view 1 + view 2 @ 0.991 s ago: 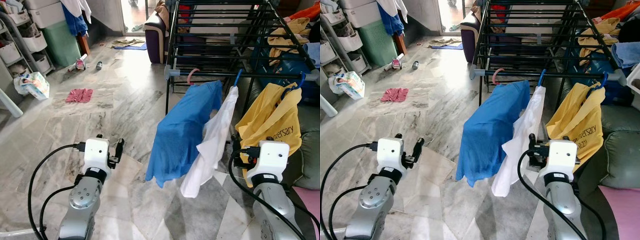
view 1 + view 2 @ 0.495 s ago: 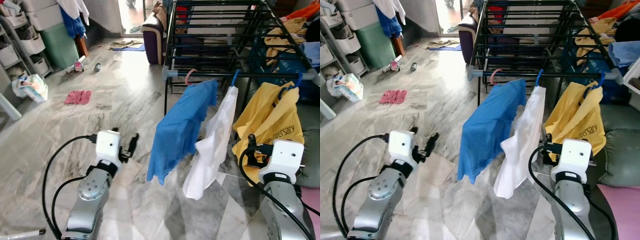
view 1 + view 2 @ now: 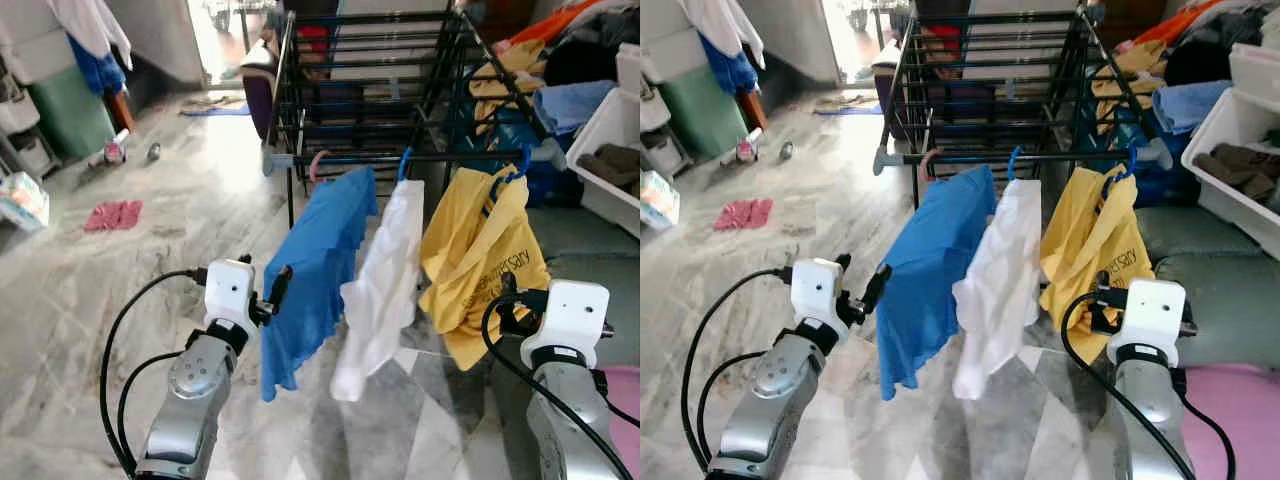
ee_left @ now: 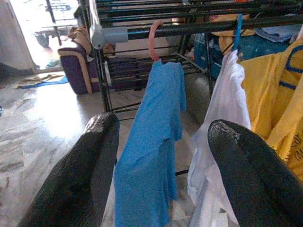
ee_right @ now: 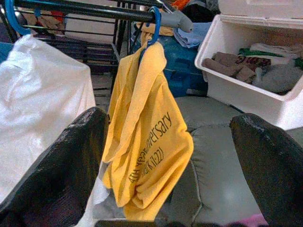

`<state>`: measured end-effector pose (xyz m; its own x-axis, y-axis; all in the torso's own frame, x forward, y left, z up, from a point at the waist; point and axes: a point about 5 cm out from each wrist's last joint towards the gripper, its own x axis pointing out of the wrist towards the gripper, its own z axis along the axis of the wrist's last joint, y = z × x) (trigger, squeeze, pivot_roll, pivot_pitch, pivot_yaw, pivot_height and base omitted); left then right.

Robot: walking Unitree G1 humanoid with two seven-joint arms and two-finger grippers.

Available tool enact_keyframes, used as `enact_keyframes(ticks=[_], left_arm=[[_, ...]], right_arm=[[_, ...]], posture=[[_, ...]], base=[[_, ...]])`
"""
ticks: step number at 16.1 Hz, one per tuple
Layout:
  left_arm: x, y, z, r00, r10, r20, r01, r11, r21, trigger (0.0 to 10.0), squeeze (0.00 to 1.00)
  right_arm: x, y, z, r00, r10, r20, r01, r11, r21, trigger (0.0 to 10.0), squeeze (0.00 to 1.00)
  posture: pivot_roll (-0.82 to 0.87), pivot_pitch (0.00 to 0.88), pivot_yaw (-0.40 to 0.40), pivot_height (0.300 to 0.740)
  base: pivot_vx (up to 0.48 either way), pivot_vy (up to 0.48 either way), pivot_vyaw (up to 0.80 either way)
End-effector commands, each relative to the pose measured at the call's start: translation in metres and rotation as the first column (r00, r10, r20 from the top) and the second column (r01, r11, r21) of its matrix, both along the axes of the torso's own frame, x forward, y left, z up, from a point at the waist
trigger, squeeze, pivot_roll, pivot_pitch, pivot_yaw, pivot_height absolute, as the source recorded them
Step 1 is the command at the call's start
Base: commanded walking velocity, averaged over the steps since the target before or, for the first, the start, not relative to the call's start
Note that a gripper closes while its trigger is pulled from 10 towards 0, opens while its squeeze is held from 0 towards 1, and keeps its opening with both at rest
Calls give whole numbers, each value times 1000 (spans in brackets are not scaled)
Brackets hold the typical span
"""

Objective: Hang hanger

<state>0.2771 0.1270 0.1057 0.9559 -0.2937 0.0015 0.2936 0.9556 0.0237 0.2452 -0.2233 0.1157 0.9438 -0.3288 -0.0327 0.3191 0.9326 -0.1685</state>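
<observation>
— Three garments are hung from the front rail of the drying rack [image 3: 330, 158] at centre frame: a blue shirt [image 3: 310, 265] on a pink hanger [image 3: 318, 164], a white shirt [image 3: 375, 280] and a yellow shirt [image 3: 478, 255] on blue hangers.

— And the tools?

— The left tool [image 3: 268, 295], fingers apart, is held beside the blue shirt at lower left. The right tool [image 5: 165, 156], also spread, is pointed at the yellow shirt.

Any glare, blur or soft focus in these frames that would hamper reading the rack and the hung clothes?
Left eye view: doorway light blows out the marble floor; the drying rack and blue shirt stay readable. Left wrist view: the bright doorway is overexposed and the near fingers are soft. Right wrist view: evenly lit, the yellow shirt print sharp.
</observation>
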Motion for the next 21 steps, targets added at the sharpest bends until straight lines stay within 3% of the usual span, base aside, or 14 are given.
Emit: enact_keyframes(ticks=[1, 5, 10, 19, 21], left_arm=[[1, 4, -1, 1000, 12, -11, -12, 1000, 5, 10000, 0], [11, 13, -2, 996, 81, -32, -82, 996, -32, 10000, 0], [17, 6, 7, 999, 44, -5, -44, 996, -75, 10000, 0], [20, 0, 5, 1000, 16, -22, -17, 997, -76, 10000, 0], [19, -4, 1, 999, 11, -39, -13, 999, -45, 10000, 0]], right_arm=[[2, 3, 2, 1000, 12, 5, -12, 1000, 0, 10000, 0], [8, 15, 1, 997, 81, -1, -81, 996, 33, 10000, 0], [17, 21, 3, 989, 145, 9, -145, 987, 62, 10000, 0], [21, 28, 5, 984, 180, 5, -180, 984, 2, 10000, 0], [19, 25, 4, 987, 160, 0, -160, 987, -8, 10000, 0]], posture=[[-99, 0, 26, 740], [-103, 0, 27, 740], [-95, 0, 32, 740], [-109, 0, 38, 740], [-90, 0, 35, 740]], base=[[0, -439, 0], [0, 0, 0], [49, 0, 0], [287, 370, 0], [0, 0, 0]])
